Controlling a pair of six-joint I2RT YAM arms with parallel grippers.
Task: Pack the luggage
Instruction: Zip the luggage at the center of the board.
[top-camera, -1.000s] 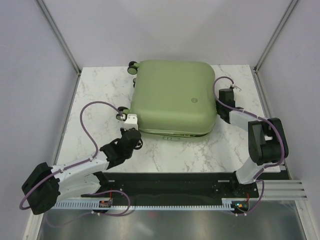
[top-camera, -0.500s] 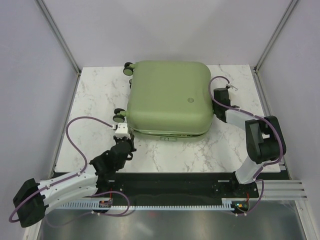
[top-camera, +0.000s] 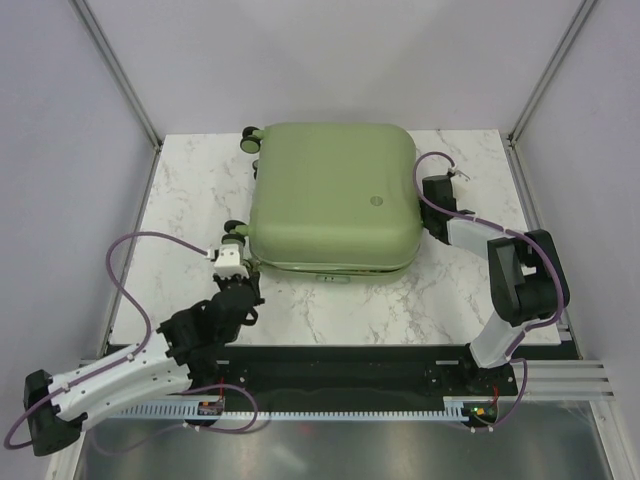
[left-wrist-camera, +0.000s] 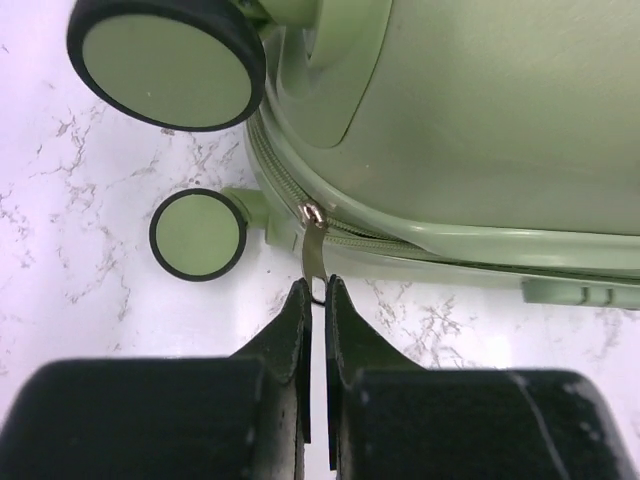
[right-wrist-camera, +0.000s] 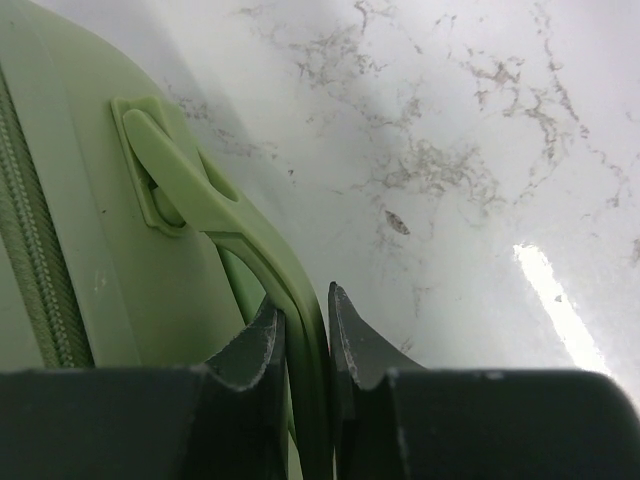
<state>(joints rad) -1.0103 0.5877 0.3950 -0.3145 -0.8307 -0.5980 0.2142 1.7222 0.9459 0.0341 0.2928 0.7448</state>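
One overhead, two close (luggage (top-camera: 332, 195) shared).

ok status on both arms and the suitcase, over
Both shut: left gripper on zipper pull, right gripper on side handle. Lid-down luggage flat on table. No obstruction in view.

The suitcase (top-camera: 332, 195) is laid flat on the desk (top-camera: 185, 205), set toward the far edge and about midway between left and right. Its wheels are turned to the left: one wheel (top-camera: 247, 138) is found at the far left corner, another (top-camera: 233, 230) at the near left corner. Just beside that near left corner the left fingers (left-wrist-camera: 295, 320) are placed, pressed together on the zip pull (left-wrist-camera: 316, 245), which hangs from the seam toward the near side. On the suitcase's right side, the handle (right-wrist-camera: 230, 215) is clamped between the right fingers (right-wrist-camera: 355, 335), one finger on either side of it.
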